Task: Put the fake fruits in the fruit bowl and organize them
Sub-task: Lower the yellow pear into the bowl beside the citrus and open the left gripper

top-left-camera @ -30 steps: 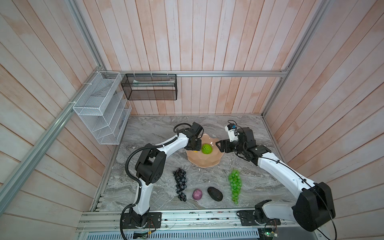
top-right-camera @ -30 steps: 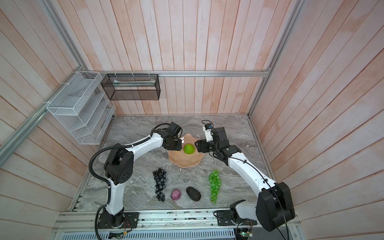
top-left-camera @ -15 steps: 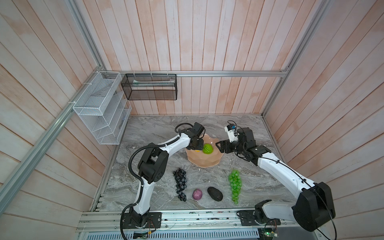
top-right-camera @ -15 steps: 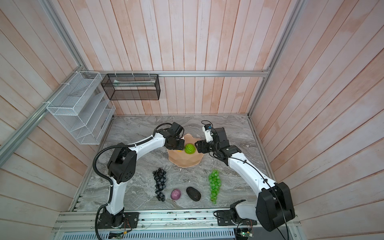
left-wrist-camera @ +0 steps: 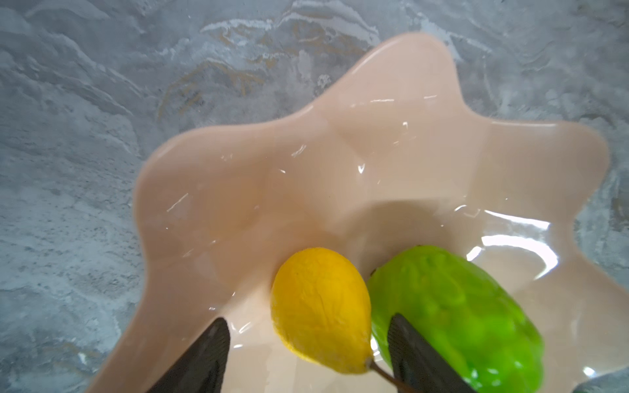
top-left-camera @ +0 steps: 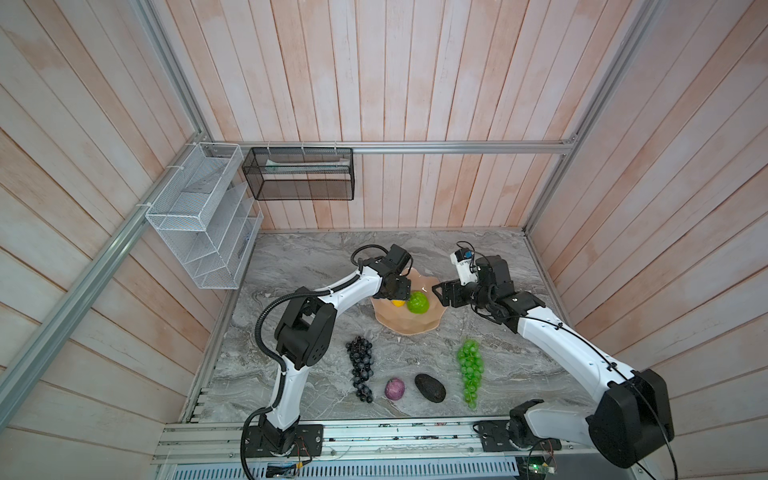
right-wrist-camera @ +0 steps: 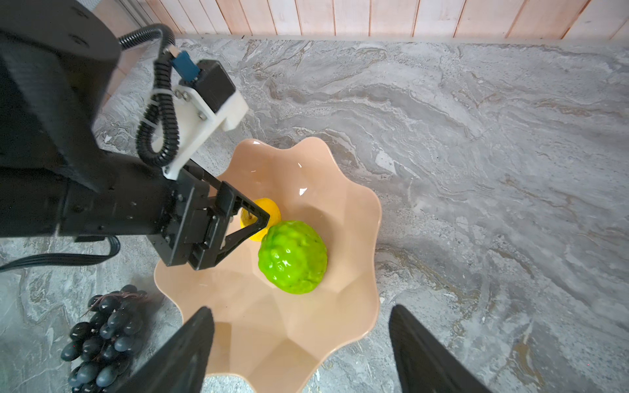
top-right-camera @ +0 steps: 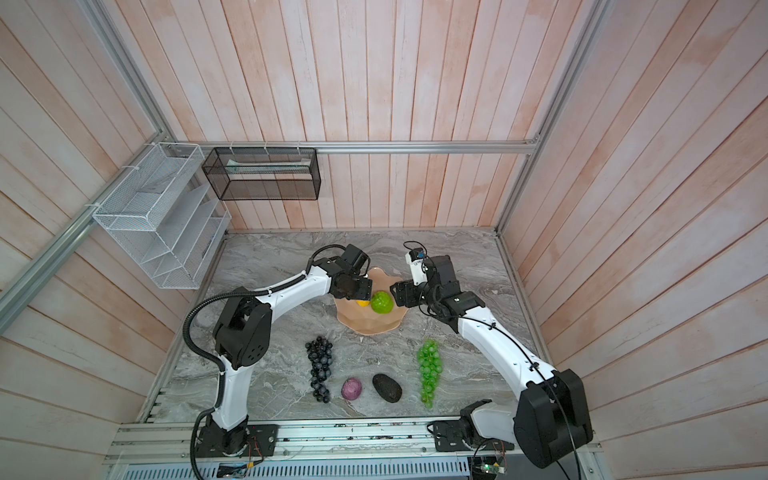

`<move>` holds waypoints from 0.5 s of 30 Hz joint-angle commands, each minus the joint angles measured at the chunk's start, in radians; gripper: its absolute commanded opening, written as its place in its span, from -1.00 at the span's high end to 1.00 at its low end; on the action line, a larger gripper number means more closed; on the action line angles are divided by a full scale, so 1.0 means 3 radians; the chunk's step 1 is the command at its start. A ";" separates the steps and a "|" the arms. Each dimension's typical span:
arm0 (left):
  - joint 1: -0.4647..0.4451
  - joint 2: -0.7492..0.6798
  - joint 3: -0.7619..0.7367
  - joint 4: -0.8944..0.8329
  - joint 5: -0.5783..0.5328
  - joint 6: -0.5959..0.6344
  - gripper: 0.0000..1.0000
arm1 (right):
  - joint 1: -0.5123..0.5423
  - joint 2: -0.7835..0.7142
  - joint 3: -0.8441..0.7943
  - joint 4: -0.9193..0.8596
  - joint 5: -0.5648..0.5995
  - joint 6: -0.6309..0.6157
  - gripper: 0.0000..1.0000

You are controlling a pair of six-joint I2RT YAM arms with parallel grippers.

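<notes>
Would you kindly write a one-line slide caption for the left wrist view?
Left gripper, jaws apart, over the small yellow fruit lying beside the bumpy green ball in the peach-pink fruit bowl.

Both arms reach toward the middle, pincers nearly tip to tip.
The left arm [top-left-camera: 332, 296] is bent at the elbow, its left pincer [top-left-camera: 400, 296] tilted downward with jaws apart, clamping nothing. The right arm [top-left-camera: 552, 340] leans in opposite, its right pincer [top-left-camera: 436, 289] spread wide and empty.
</notes>
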 commanded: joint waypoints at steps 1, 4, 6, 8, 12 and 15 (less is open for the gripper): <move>0.0011 -0.0383 -0.0108 -0.0037 -0.0072 0.0044 -0.52 | 0.0012 -0.0085 0.0090 -0.0137 -0.0040 -0.0049 -0.63; 0.0012 -0.0643 -0.0313 -0.0004 0.0002 0.0082 -0.51 | 0.0041 -0.0110 0.0075 -0.0167 -0.0034 -0.0021 -0.61; 0.0011 -0.0844 -0.0528 0.0093 0.0040 0.0077 -0.51 | 0.0109 -0.0125 0.0039 -0.0200 -0.0027 -0.0003 -0.60; 0.0011 -0.1093 -0.0786 0.0212 0.0049 0.0056 -0.51 | 0.0242 -0.0145 -0.0030 -0.0272 0.0002 0.0034 -0.59; 0.0008 -0.1534 -0.1149 0.0307 -0.0106 -0.0024 -0.51 | 0.0708 -0.0296 -0.0245 -0.0434 0.0224 0.0234 -0.58; 0.0006 -0.1875 -0.1474 0.0397 -0.0321 -0.0140 -0.53 | 0.1169 -0.0458 -0.0480 -0.0553 0.0435 0.0498 -0.60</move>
